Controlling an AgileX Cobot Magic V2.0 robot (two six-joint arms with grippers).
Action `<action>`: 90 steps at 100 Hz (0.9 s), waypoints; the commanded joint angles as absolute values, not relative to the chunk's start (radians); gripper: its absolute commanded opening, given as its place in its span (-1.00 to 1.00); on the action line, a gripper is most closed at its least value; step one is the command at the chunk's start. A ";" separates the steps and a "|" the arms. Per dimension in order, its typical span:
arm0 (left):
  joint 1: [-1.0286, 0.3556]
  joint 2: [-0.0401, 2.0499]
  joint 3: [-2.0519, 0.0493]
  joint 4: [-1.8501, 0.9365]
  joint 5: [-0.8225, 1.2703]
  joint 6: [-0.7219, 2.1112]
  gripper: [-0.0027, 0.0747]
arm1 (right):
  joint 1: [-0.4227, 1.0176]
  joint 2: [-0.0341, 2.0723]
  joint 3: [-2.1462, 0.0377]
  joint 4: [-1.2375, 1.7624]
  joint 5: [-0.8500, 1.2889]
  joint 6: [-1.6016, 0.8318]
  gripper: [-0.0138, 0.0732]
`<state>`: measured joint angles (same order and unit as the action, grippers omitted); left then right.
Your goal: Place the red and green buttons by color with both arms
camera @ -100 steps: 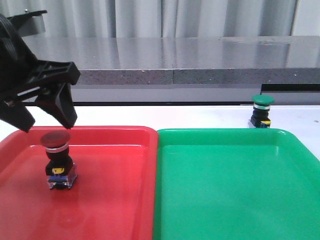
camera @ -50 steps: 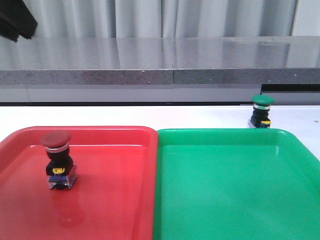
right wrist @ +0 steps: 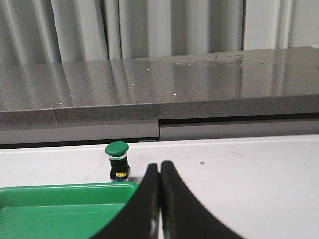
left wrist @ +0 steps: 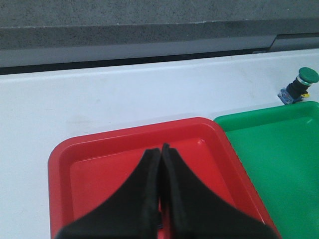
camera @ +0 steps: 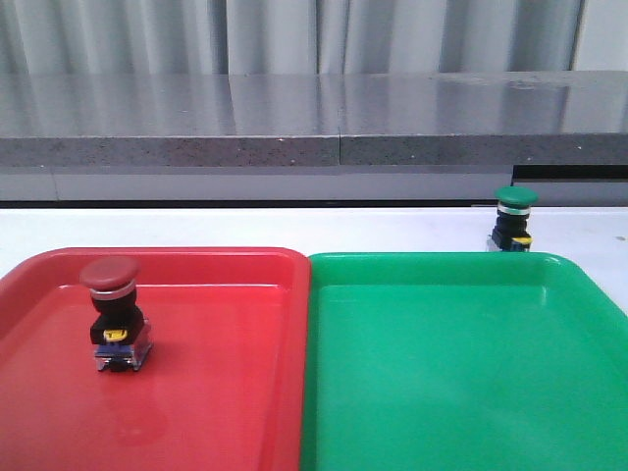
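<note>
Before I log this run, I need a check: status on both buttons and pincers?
Both pincers shut, empty. Red button standing in red tray. Green button on table behind green tray, not in it. Nothing blocking it.

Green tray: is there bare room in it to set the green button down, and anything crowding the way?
The green tray is bare wall to wall. The green button stands on the white table just behind its far right rim. The red tray borders it on the left, holding only the red button near its left side.
</note>
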<state>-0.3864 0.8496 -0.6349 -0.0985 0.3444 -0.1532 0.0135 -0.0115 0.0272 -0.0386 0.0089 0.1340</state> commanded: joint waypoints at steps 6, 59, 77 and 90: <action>-0.385 0.755 -0.585 -0.088 0.187 -0.155 -0.98 | 0.007 -0.033 0.009 -0.037 -0.071 0.126 -0.83; -0.373 0.372 -0.359 0.000 0.181 -0.155 -0.98 | 0.007 -0.033 0.009 -0.037 -0.071 0.126 -0.83; -0.326 0.260 -0.296 0.033 0.160 -0.155 -0.98 | 0.007 -0.033 0.009 -0.037 -0.071 0.126 -0.83; -0.254 0.193 -0.247 0.034 0.155 -0.155 -0.98 | 0.007 -0.033 0.009 -0.037 -0.071 0.126 -0.83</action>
<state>-0.2938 0.2184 -0.2440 0.0296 0.2476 -0.1532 0.0135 -0.0115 0.0272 -0.0386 0.0089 0.1340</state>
